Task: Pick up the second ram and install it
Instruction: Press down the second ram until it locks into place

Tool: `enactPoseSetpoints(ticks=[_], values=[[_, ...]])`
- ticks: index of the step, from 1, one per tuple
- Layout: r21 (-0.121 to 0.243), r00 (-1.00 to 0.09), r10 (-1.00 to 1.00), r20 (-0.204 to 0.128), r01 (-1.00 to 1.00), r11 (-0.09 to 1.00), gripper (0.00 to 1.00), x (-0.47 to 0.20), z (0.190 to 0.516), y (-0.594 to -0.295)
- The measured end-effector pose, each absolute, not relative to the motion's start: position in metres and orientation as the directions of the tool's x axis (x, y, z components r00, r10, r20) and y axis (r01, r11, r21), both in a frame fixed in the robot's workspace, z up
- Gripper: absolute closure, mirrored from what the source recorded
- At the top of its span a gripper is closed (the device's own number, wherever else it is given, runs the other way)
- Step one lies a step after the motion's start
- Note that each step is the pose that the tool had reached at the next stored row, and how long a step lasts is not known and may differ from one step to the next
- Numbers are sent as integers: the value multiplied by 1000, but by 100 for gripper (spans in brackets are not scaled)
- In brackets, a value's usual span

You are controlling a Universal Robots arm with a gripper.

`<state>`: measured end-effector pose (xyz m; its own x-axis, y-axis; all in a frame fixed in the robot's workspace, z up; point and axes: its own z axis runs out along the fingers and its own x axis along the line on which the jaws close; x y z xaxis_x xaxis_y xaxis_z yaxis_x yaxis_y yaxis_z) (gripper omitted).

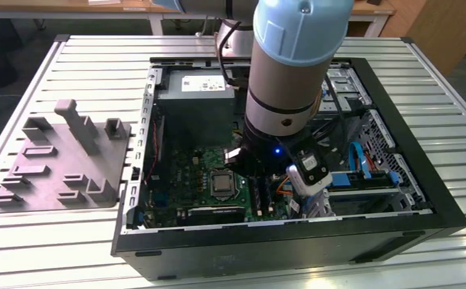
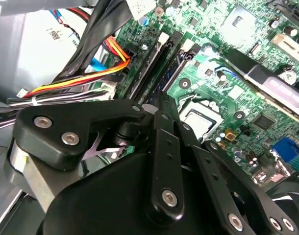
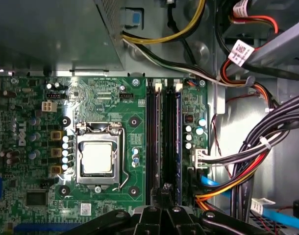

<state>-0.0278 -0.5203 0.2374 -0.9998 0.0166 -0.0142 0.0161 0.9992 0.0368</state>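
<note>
My gripper (image 1: 253,177) reaches down into the open computer case (image 1: 297,244), over the memory slots beside the processor. In both wrist views the black fingers (image 3: 166,190) come together at one end of the slots. The second ram (image 3: 176,137) is a long, narrow blue-green stick. It stands edge-up in the slot on the cable side and runs straight into the closed gripper tips (image 2: 157,104). In the second wrist view the second ram (image 2: 173,73) shows as a bluish strip between the slot's black walls. A neighbouring black slot (image 3: 152,137) lies alongside it.
The processor socket (image 3: 97,159) sits close to the slots. Cable bundles (image 3: 247,156) crowd the other side. A grey metal box with a white label (image 1: 192,90) fills the case's far end. A grey fixture plate (image 1: 64,162) with upright holders lies on the slatted table at the exterior view's left.
</note>
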Motion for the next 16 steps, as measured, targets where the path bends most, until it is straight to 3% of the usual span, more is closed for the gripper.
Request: enactPoseSetpoints(ticks=[16], values=[[35,-1000,17,-7,16,999,90,-28,227,-526]])
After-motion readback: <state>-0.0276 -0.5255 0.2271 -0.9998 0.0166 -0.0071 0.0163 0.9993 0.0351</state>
